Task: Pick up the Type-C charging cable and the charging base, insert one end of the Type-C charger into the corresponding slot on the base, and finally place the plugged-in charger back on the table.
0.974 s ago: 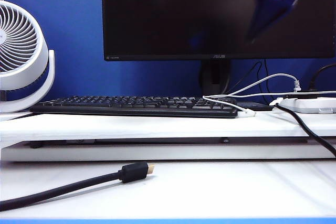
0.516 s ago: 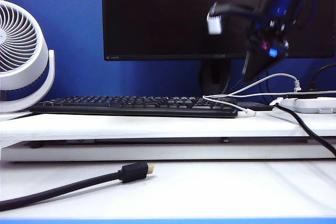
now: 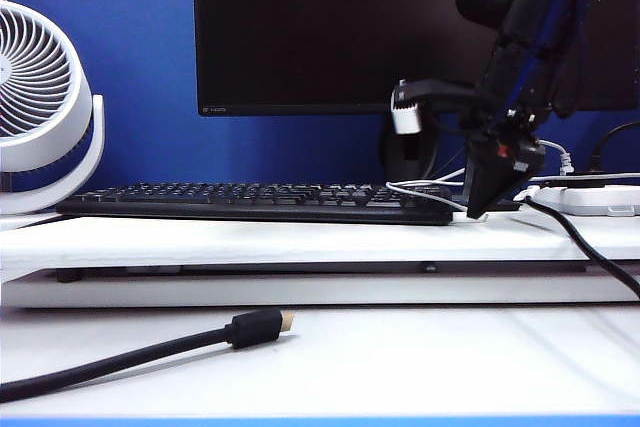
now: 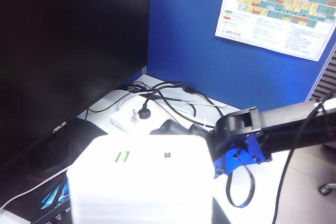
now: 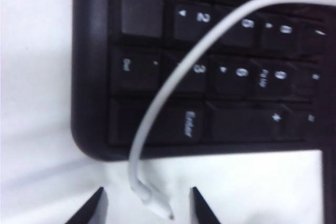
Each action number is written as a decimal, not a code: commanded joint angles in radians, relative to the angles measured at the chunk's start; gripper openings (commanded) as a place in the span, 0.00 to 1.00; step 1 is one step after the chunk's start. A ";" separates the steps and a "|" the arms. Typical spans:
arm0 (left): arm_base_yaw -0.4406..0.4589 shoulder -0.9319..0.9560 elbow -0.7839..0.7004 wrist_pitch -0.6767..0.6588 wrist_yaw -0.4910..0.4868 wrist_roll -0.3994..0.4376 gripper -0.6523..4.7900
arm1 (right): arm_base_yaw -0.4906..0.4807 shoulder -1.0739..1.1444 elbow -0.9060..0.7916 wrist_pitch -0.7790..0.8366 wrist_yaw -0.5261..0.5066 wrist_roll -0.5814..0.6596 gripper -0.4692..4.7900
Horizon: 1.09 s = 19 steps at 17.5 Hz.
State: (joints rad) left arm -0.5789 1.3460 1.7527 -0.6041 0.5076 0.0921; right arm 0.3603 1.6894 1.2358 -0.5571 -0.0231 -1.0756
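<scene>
The Type-C charging cable (image 5: 173, 77) is a thin white cord running over the black keyboard's number pad. Its small white plug (image 5: 157, 209) lies on the white shelf board just off the keyboard's corner. My right gripper (image 5: 147, 208) is open, its two dark fingertips on either side of the plug and not touching it. In the exterior view that gripper (image 3: 476, 205) points down at the plug (image 3: 470, 215). The charging base (image 4: 142, 182), a white block with a green mark, fills the near part of the left wrist view. My left gripper holds it and its fingers are hidden behind it.
A black keyboard (image 3: 250, 202) sits on the raised white shelf board (image 3: 300, 242) under a dark monitor (image 3: 400, 27). A white power strip (image 3: 590, 197) with cords lies at the right. A thick black cable with a gold plug (image 3: 255, 327) lies on the table in front. A white fan (image 3: 40, 97) stands at the left.
My right arm has come down from the upper right in front of the monitor to the shelf board, its gripper now at the cable's plug. Cable and keyboard have not moved.
</scene>
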 commanded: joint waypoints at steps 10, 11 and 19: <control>0.000 -0.007 0.004 0.018 0.005 -0.002 0.11 | -0.035 0.024 0.028 0.000 -0.097 0.042 0.09; 0.000 -0.007 0.004 0.018 0.005 -0.002 0.11 | -0.035 0.010 0.052 0.009 -0.129 0.103 0.09; 0.000 -0.007 0.004 0.026 0.005 0.003 0.11 | -0.039 -0.180 0.280 0.115 -0.452 0.573 0.09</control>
State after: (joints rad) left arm -0.5789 1.3460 1.7527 -0.6041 0.5079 0.0933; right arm 0.3218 1.5364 1.4979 -0.5037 -0.4244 -0.5770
